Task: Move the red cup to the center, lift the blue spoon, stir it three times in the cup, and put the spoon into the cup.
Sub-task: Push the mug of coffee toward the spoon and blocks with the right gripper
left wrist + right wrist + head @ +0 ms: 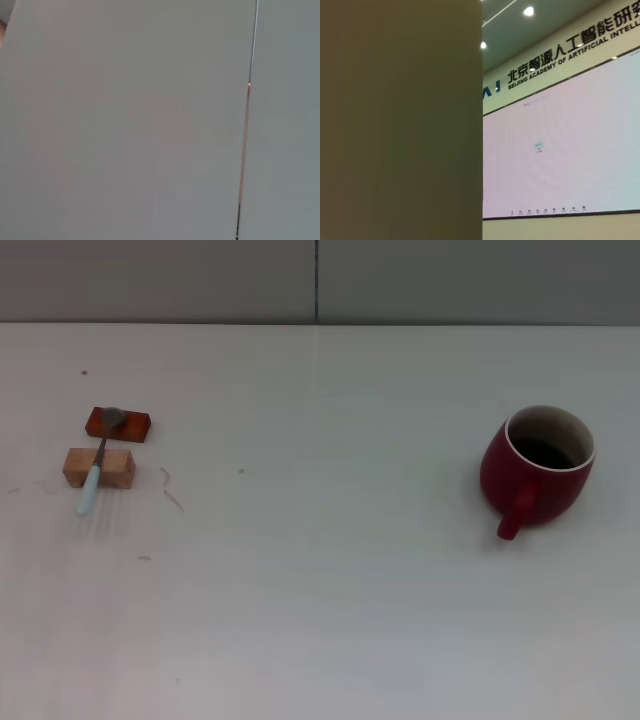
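Head view: rounded dark red ceramic mug at the white bench's right; grip your mug's body squarely, slide centreward. Fingers unseen, cannot tell.

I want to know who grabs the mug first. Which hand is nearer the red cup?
Cannot tell: neither hand shows in any view. The red cup stands on the robot's right side of the table, so the right arm is probably the closer one.

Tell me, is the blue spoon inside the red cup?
No, the blue spoon lies across two small blocks, far from the red cup.
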### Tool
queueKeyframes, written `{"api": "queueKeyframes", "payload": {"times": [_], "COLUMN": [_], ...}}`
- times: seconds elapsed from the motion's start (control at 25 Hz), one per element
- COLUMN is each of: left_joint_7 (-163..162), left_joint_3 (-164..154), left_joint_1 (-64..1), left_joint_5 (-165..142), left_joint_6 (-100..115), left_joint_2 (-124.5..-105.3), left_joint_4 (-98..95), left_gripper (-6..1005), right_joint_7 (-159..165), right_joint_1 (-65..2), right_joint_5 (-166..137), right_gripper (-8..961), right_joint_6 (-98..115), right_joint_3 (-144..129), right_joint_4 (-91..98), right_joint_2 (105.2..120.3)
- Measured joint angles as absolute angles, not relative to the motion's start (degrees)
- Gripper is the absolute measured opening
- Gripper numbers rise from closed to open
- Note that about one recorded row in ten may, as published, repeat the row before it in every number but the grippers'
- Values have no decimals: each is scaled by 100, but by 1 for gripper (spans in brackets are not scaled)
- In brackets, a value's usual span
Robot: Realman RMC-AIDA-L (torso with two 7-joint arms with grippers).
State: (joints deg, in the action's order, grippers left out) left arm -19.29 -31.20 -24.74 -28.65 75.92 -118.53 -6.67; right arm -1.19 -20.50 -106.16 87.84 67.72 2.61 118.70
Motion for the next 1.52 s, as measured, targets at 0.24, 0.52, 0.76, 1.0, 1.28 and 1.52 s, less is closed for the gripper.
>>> {"api": "queueKeyframes", "payload": {"times": [0.24,0.52,0.76,1.0,1.28,1.52], "left_joint_7": [-1933,-1933,-1933,-1933,-1917,-1891], "left_joint_3": [-3120,-3120,-3120,-3120,-3120,-3114], "left_joint_1": [-2473,-2504,-2510,-2514,-2543,-2569], "left_joint_5": [-2877,-2876,-2879,-2874,-2865,-2864], "left_joint_6": [7654,7673,7675,7712,7735,7735], "left_joint_2": [-11856,-11857,-11854,-11848,-11840,-11838], "left_joint_4": [-621,-597,-597,-604,-606,-601], "left_gripper": [849,847,845,843,840,838], "right_joint_7": [-2174,-3539,-4319,-5352,-5655,-5661], "right_joint_1": [-2121,-2012,-1934,-1936,-2059,-2254], "right_joint_5": [-10616,-10617,-10617,-10617,-10617,-10617], "right_gripper": [446,173,105,105,105,105], "right_joint_6": [8576,8508,8161,7465,6849,6390], "right_joint_3": [6376,4958,4038,3129,2324,1787], "right_joint_4": [202,248,253,212,192,-12], "right_joint_2": [11880,11883,11889,11889,11896,11901]}}
